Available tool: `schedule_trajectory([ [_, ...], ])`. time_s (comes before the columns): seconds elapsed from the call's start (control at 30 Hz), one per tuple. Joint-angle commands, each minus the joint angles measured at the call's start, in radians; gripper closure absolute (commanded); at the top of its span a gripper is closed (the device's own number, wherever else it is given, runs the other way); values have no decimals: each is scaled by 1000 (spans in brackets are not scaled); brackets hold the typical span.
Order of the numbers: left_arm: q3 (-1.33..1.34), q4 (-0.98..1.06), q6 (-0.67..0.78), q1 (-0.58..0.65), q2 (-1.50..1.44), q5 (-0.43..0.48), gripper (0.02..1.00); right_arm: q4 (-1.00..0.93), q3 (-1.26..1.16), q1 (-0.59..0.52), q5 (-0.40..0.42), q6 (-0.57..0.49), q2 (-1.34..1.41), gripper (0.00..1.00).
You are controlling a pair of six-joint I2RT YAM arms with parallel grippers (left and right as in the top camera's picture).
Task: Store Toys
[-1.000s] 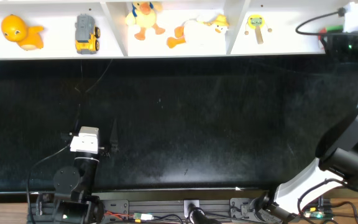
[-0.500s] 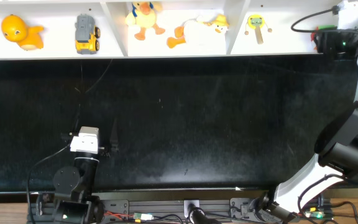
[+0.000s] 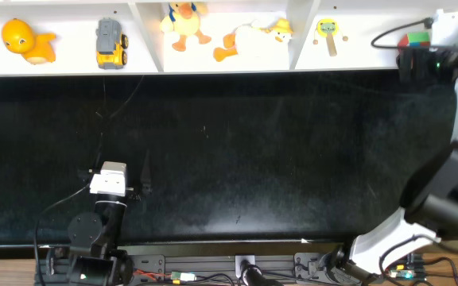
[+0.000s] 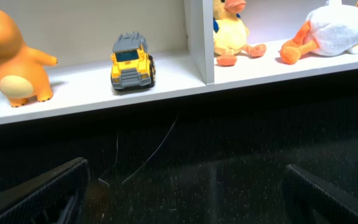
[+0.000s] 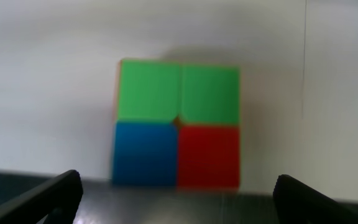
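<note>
A colour cube (image 5: 176,123) with green, blue and red faces stands on the white shelf (image 5: 55,93), in its far right compartment (image 3: 417,38). My right gripper (image 5: 176,208) is open just in front of the cube, its fingers wide apart and not touching it; in the top view it (image 3: 416,59) hovers at the shelf's edge. My left gripper (image 4: 185,193) is open and empty low over the black table, near the front left (image 3: 143,181). On the shelf sit an orange figure (image 3: 27,40), a yellow truck (image 3: 110,44), a yellow duck plush (image 3: 185,24) and a white duck plush (image 3: 253,38).
White dividers (image 3: 148,32) split the shelf into compartments. A small yellow toy (image 3: 327,33) lies in the same one as the cube. The black table top (image 3: 277,151) spreads between the shelf and the arm bases. A cable (image 3: 396,28) loops above the right wrist.
My right arm has drawn slightly left and back from the shelf, leaving the cube uncovered in its compartment. The left arm has not moved.
</note>
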Motion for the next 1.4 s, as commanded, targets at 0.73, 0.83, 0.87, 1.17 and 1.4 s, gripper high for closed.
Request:
schedule_trajectory([
  [0.73,-2,-2,18,-5,-11,-5,20,59,-579,624,721,605,-554,5],
  [0.83,-2,-2,18,-5,-11,-5,20,106,-685,703,736,607,-633,5],
  [0.87,-2,-2,18,-5,-11,-5,20,130,-732,726,755,612,-668,3],
  [1.17,-2,-2,18,-5,-11,-5,20,288,-1106,663,708,613,-1049,5],
  [1.4,-2,-2,18,-5,-11,-5,23,373,-1313,485,467,445,-1435,5],
])
